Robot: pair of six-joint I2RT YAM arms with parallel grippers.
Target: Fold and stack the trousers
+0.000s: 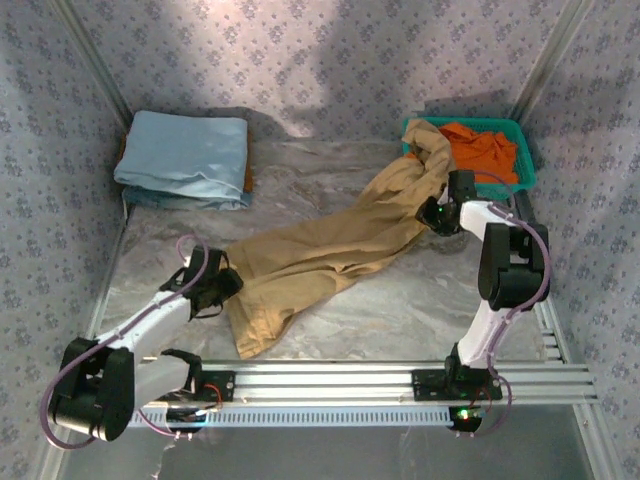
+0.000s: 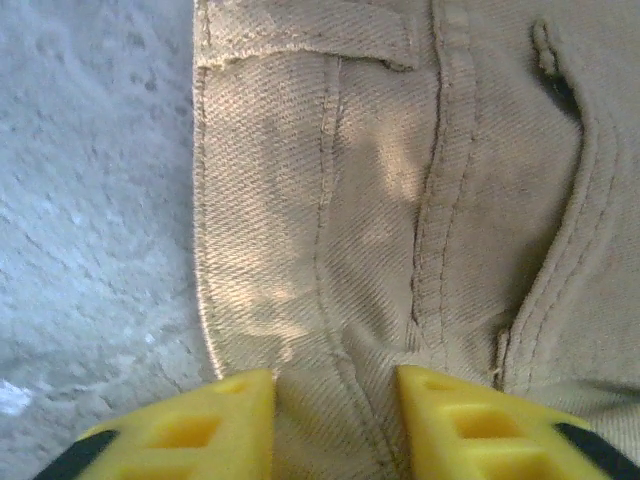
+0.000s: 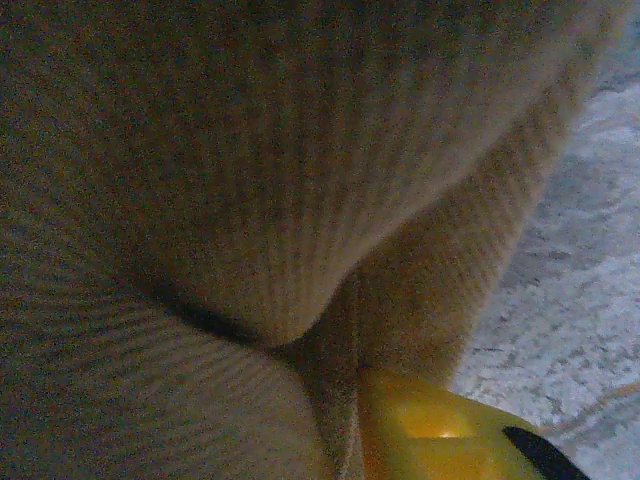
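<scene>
Trousers (image 1: 330,245) being caught in left end effector (image 2: 335,388), perhaps right end effector (image 1: 438,214).

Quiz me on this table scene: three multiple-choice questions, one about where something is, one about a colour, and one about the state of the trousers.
1. Where does the light blue folded cloth lie?
A) at the near right
B) at the far left
C) in the middle

2. What colour is the garment in the green basket?
A) black
B) white
C) orange

3. How are the trousers lying?
A) unfolded, stretched out diagonally
B) folded in a neat stack
C) rolled into a ball

Answers:
1 B, the top view shows it in the far left corner.
2 C, bright orange shows inside the basket.
3 A, they run loose and rumpled from the basket rim toward the near left.
</scene>
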